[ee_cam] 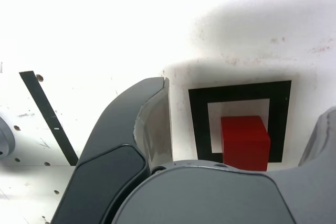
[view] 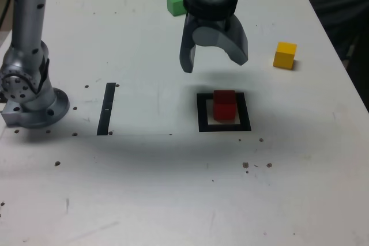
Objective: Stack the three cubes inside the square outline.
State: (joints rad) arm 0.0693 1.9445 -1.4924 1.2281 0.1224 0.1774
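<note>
1. The white table [view: 132, 188] carries everything the job needs. The thing that matters most on it is how the loose cubes lie from the claw.
2. The grey, curved two-fingered claw [view: 214, 66] hangs above the table with its fingers spread wide and nothing between them. In the exterior view it appears just above and slightly to the left of the red block; how high it hangs I cannot tell.
3. The flat, thick black square outline [view: 203, 113] with its white centre lies below the claw. The wrist view shows the frame between the spread fingers.
4. The small matte red cube [view: 225, 105] stands inside that outline, nearer the border on the exterior view's right than the one on the left. It looks like the base of the stack.
5. The small matte yellow cube [view: 285, 56] sits out to the exterior view's right of the claw, apart from the outline, its sides turned slightly.
6. The small matte green cube [view: 176, 4] lies at the far side, to the exterior view's left of the claw's body. The next move probably goes sideways to yellow or away to green; which is truly nearer I cannot tell. Lifting clear of red first seems wise.
</note>
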